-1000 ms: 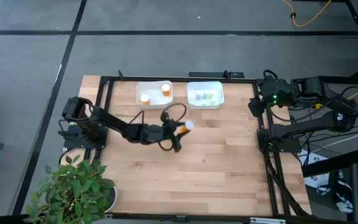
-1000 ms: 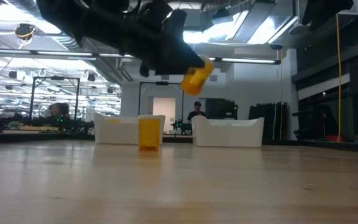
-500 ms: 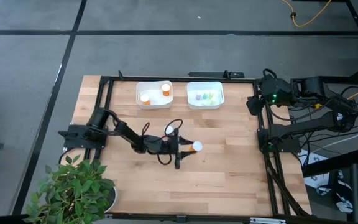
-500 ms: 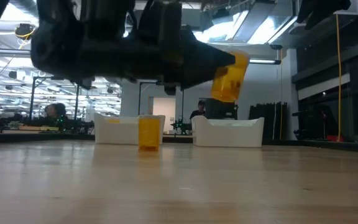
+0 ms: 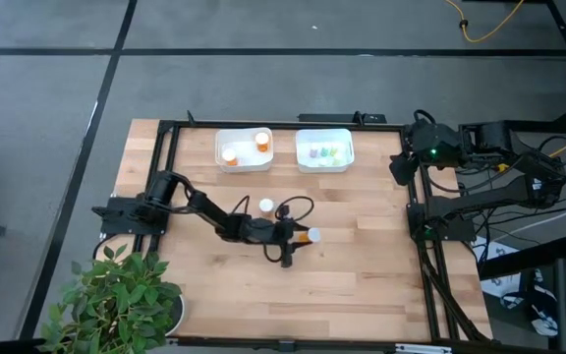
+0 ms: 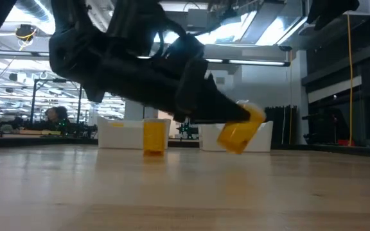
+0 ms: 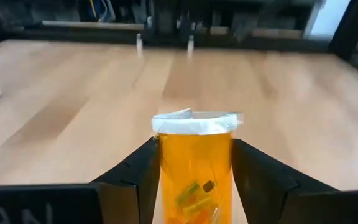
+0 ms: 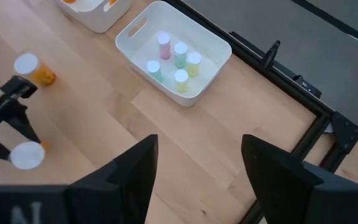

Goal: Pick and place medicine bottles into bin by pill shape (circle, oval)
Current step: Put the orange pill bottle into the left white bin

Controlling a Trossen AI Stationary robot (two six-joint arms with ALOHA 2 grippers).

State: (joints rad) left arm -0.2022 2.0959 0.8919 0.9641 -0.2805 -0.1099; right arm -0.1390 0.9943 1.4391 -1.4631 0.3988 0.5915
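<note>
Left tool mid-tabletop, pinching orange bottle, tilted just off wood per low view. Pills inside seen only via left wrist cam. Right tool spread, parked off right edge.

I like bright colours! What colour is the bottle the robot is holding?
The bottle in the left gripper is orange with a white cap, best seen in the left wrist view.

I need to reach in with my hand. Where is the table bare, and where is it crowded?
Bare wood: the whole near half of the table and the strip by the right arm's frame. Crowded: the middle, where the left gripper holds an orange bottle beside a standing bottle, and the far edge with both bins.
</note>
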